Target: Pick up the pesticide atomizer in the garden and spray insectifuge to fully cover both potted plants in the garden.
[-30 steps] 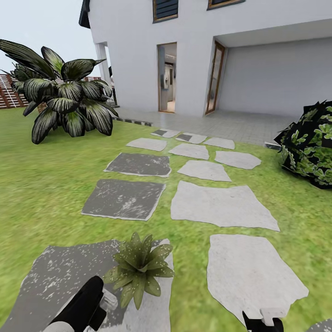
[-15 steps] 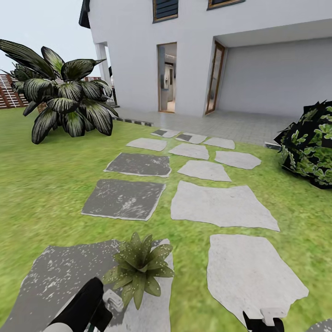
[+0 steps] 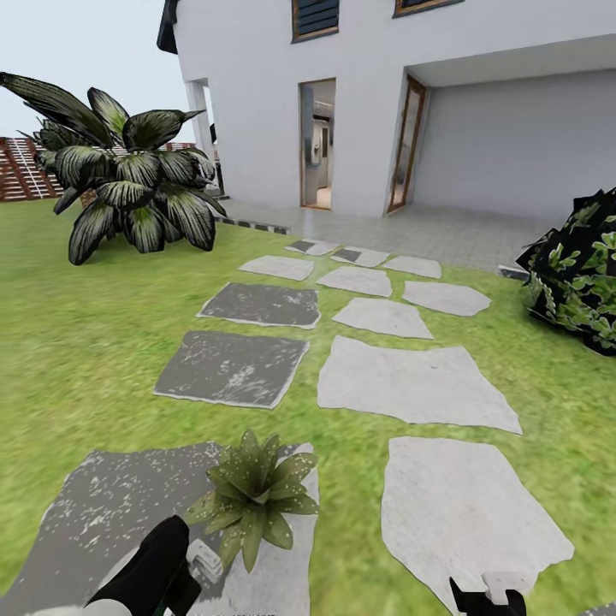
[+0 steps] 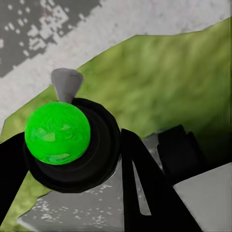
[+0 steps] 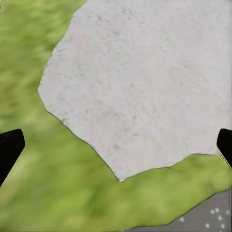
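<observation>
One potted plant (image 3: 252,498), a low rosette of pointed green leaves, stands on a dark stepping stone (image 3: 111,505) close in front of me. Whitish insectifuge specks (image 3: 248,472) dot its leaves, which hide the pot. The other potted plant is out of view. My left gripper (image 3: 181,586) is shut on the pesticide atomizer (image 3: 204,558), whose pale nozzle sits just left of the plant. In the left wrist view the atomizer (image 4: 58,133) shows a bright green ball top, a black collar and a grey nozzle, held in my left gripper (image 4: 77,169). My right gripper (image 3: 488,599) hangs open over a pale stone (image 5: 145,82).
The garden lawn (image 3: 77,342) carries grey and white stepping stones (image 3: 411,381) leading to a white house (image 3: 479,103) with an open doorway. A big dark-leaved shrub (image 3: 128,188) stands far left before a slatted fence (image 3: 21,171). A clipped bush (image 3: 582,274) sits at right.
The whole picture has shifted slightly to the right, so the camera has moved. My left arm with the atomizer sits a touch lower in view. The right gripper keeps its place.
</observation>
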Robot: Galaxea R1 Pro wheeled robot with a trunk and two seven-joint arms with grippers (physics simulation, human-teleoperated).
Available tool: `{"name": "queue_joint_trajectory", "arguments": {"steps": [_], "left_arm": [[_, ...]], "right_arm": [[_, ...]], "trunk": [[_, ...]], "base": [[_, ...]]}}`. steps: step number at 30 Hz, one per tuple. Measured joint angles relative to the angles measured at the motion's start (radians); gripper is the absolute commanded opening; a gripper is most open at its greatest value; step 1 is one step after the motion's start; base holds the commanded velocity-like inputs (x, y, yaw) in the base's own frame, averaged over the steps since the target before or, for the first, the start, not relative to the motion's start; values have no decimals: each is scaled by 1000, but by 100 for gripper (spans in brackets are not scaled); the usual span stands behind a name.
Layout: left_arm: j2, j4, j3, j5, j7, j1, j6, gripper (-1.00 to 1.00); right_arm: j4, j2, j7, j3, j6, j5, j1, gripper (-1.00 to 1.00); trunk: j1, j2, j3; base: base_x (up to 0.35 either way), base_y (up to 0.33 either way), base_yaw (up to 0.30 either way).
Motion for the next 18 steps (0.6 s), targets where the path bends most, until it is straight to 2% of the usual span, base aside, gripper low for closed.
{"name": "queue_joint_trajectory", "arguments": {"steps": [5,11,16,18], "left_arm": [[1,-1,1,-4,1,0,0,-100],[2,-2,3,-6,1,-10,0,-100],[-6,-11,5,-4,0,-16,4,-100],[-15,-16,2,-1,-1,-38,15,-100]], "right_arm": [[1,0,0,0,0,1,0,100],[1,0,1,0,0,1,0,100],[1,0,0,0,0,0,0,100],[1,0,0,0,0,0,0,100]], "trunk": [[0,0,0],[0,0,0],[0,0,0],[0,0,0]], "base": [[-54,-262,275],[-210,-209,264],[-75,-52,45],[-7,-5,4]]}}
